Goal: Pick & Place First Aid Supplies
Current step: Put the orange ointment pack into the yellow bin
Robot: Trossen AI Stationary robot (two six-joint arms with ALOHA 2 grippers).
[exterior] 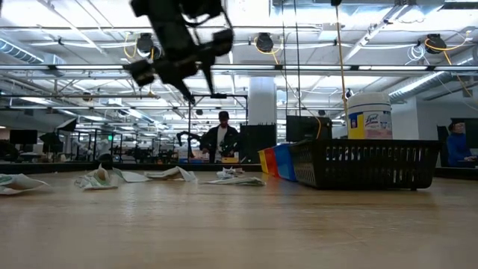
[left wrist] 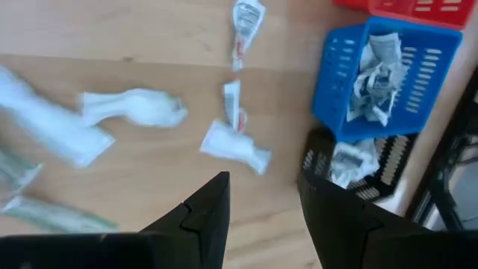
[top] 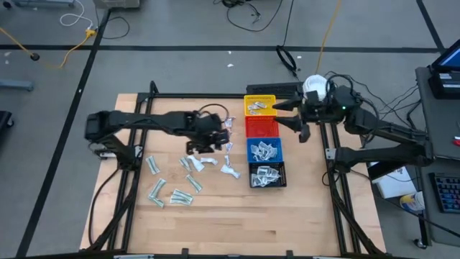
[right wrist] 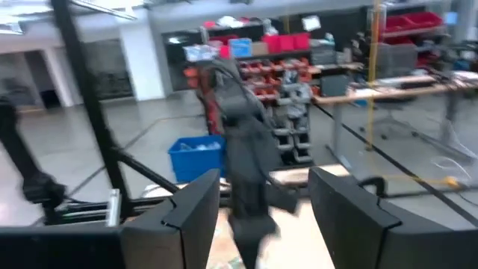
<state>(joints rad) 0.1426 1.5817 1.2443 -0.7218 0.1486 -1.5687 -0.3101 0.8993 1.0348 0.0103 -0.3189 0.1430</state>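
Left pincer point(left wrist: 263, 205): raised off the desk point(top: 215, 216), fingers parted with a clear gap, nothing between them. In the high view it point(top: 203, 144) hangs over the near edge of the packet scatter, on the side toward the bins.

Nearest item: white sachet point(left wrist: 234, 146), directly ahead of the fingertips and below them, lying flat. Long axis runs slantwise across the line of the fingers rather than along it; one end twisted narrow. Judgement: a straight descent with a small reach forward would bring the fingers over it, and closing across the short width looks the easier grip.

Next out: a slim packet with red print point(left wrist: 234, 104), just beyond the sachet and almost touching it; a crumpled white packet point(left wrist: 134, 108) off to one side; green wrappers point(top: 176, 196) farther off across the desk.

Beyond these: blue bin point(left wrist: 388, 75) already holding packets, black bin point(left wrist: 358, 164) beside it, both ahead of the pincer past the sachet. Red bin point(top: 262, 127) and yellow bin point(top: 259, 105) continue the row.

Right pincer point(top: 282, 108): idle, open and empty, held high by the yellow bin, well apart from the loose packets. Left arm is clearly the nearer.
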